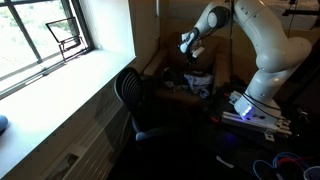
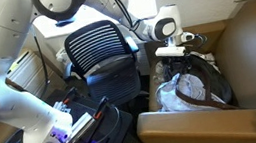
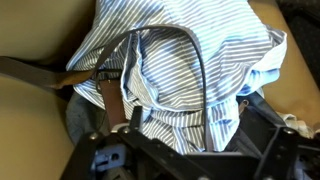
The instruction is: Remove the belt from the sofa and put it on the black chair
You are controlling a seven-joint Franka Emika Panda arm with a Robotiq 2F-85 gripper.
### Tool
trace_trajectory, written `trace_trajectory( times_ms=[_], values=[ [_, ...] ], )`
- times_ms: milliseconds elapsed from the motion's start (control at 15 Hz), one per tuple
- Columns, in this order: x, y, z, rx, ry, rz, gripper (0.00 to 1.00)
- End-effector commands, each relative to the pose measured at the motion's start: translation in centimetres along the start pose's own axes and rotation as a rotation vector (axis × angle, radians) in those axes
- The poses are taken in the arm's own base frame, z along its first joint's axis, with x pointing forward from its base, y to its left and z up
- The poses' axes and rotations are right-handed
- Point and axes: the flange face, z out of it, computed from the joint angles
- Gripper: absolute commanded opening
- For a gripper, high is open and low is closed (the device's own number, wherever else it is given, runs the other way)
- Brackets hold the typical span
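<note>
The brown belt (image 3: 45, 72) lies across the sofa seat and runs onto a blue-striped shirt (image 3: 170, 90); its buckle end hangs down over the cloth. A thin dark strap arcs over the shirt. My gripper (image 3: 185, 152) hovers above the clothes pile with its fingers spread wide and nothing between them. In the exterior views the gripper (image 1: 190, 43) (image 2: 177, 46) is above the pile (image 2: 186, 89) on the brown sofa (image 2: 255, 43). The black mesh-backed chair (image 1: 130, 92) (image 2: 99, 47) stands beside the sofa.
A dark bag (image 3: 275, 110) lies next to the shirt on the sofa. The window sill (image 1: 60, 85) runs along one side. The arm's base with cables and electronics (image 1: 255, 112) stands near the chair. The sofa armrest (image 2: 177, 130) is in the foreground.
</note>
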Motion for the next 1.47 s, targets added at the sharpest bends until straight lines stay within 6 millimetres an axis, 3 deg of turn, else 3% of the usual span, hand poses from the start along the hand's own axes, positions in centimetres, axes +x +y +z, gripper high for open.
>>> trace_trajectory(
  times_ms=[0, 133, 467, 733, 867, 1067, 1133, 1267, 1333, 1400],
  values=[
    [-0.3, 0.2, 0.5, -0.030, 0.036, -0.095, 1.00],
    [0.2, 1.3, 2.7, 0.031, 0.038, -0.215, 1.00],
    [0.3, 2.6, 5.9, 0.119, 0.012, -0.481, 1.00],
    [-0.1, 2.4, 6.5, 0.113, -0.028, -0.448, 1.00],
    [-0.7, 1.8, 6.7, 0.188, -0.093, -0.529, 1.00],
    [-1.9, 1.9, 8.2, 0.237, -0.235, -0.474, 1.00],
    [-1.6, 1.5, 7.6, 0.218, -0.185, -0.499, 1.00],
    [-2.0, 1.7, 8.2, 0.231, -0.221, -0.488, 1.00],
    [-1.8, 1.7, 8.2, 0.216, -0.196, -0.469, 0.75],
    [-1.7, 1.5, 8.2, 0.218, -0.188, -0.472, 0.74]
  ],
)
